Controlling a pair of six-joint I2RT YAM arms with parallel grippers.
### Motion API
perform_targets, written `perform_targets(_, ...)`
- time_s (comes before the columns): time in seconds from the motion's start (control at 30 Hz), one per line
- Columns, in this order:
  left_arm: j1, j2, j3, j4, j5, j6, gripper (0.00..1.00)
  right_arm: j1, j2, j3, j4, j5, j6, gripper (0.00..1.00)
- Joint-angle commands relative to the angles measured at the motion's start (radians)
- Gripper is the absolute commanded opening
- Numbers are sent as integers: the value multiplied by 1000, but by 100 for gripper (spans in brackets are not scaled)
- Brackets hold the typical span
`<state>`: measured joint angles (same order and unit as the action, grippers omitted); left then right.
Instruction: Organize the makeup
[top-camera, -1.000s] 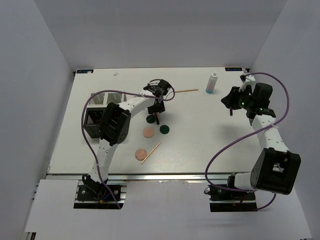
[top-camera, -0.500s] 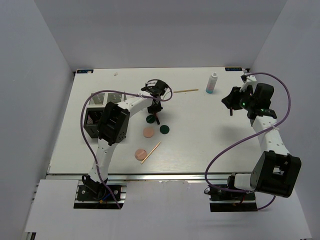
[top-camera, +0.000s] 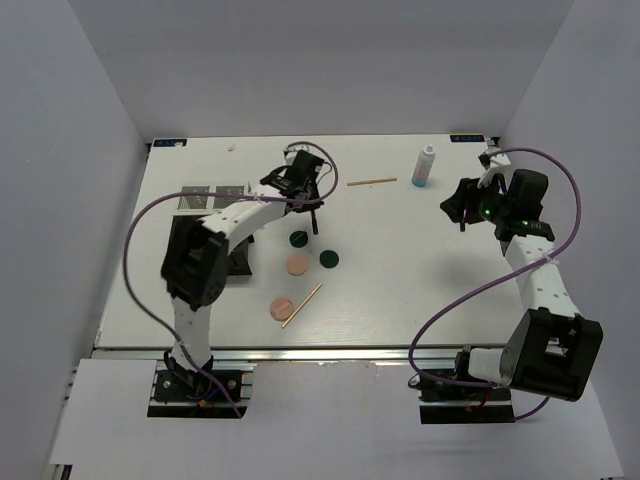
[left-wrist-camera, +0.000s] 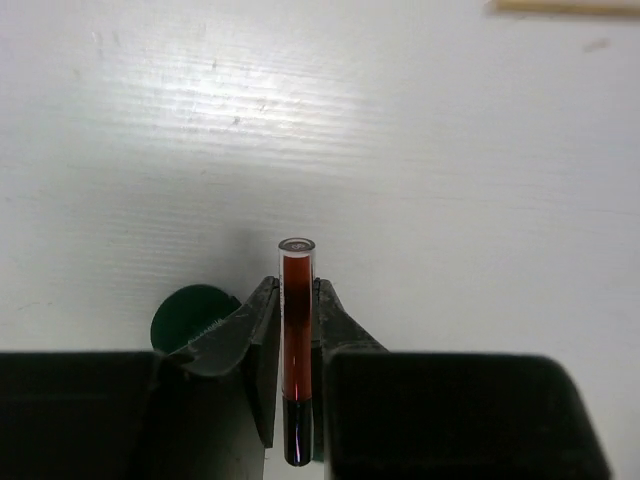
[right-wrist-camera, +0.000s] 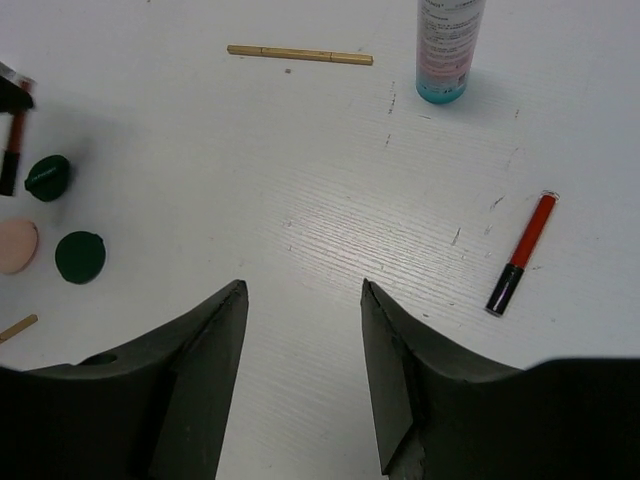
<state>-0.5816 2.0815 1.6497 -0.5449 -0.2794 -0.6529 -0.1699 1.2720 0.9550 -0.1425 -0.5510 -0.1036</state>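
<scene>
Your left end effector (left-wrist-camera: 296, 290) is clamped on a black-and-red stick (left-wrist-camera: 296, 345). Both fingers press its red barrel, the clear tip points toward the wrist camera, and the black cap sticks out below the fingers. Just left of that grip, one dark green disc (left-wrist-camera: 195, 315) lies flat on the white surface (top-camera: 400, 280).

From above, your left arm reaches toward the middle of the far half of the surface. The second dark green disc (top-camera: 327, 258) and a peach-pink disc (top-camera: 297, 265) sit close together just nearer to you. The other peach-pink disc (top-camera: 282, 308) lies nearer still, touching or almost touching a wooden stick (top-camera: 301, 305). A second wooden stick (top-camera: 371, 182) lies farther back, and the white-blue bottle (top-camera: 426, 167) stands upright to its right. The black organizer box (top-camera: 195, 200) is at the left, partly behind your arm.

Your right end effector (right-wrist-camera: 303, 290) hangs with its fingers spread and nothing between them. Another black-and-red stick (right-wrist-camera: 522, 254) lies on the surface to its right, well apart from the bottle.
</scene>
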Motion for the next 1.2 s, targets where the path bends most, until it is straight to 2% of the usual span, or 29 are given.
perform_targets(0.0,9,-288,-63,189,17,32,0,-5,-26,-12,-2,-21,-19,55)
perform_targets(0.1,8,-455,-189,246,-10,59,0,-5,-25,-25,12,-30,-8,55)
perform_targets(0.2,11,-628,-310,257,-124,108,0,-5,-8,-16,8,-43,-2,55)
perform_targets(0.27,14,-749,-382,234,-284,153,0,-5,-2,-9,6,-56,-2,55)
perform_targets(0.37,31,-846,-460,197,-507,209,0,-5,12,8,1,-82,-5,55)
perform_targets(0.47,104,-932,-539,190,-595,249,0,7,21,16,-2,-89,-16,55)
perform_targets(0.5,159,-960,-557,195,-601,256,0,10,21,16,-3,-90,-19,55)
perform_targets(0.6,259,-976,-611,224,-621,292,0,18,18,13,-6,-90,-21,55)
perform_targets(0.8,379,-927,-680,364,-594,371,0,20,3,7,-23,-89,-39,55)
perform_targets(0.97,417,-833,-702,388,-598,365,0,20,-11,5,-34,-70,-65,57)
perform_targets(1.1,425,-821,-749,436,-575,358,0,20,-25,1,-37,-12,-85,62)
perform_targets(1.17,425,-814,-758,438,-569,349,11,20,-17,2,-32,44,-82,62)
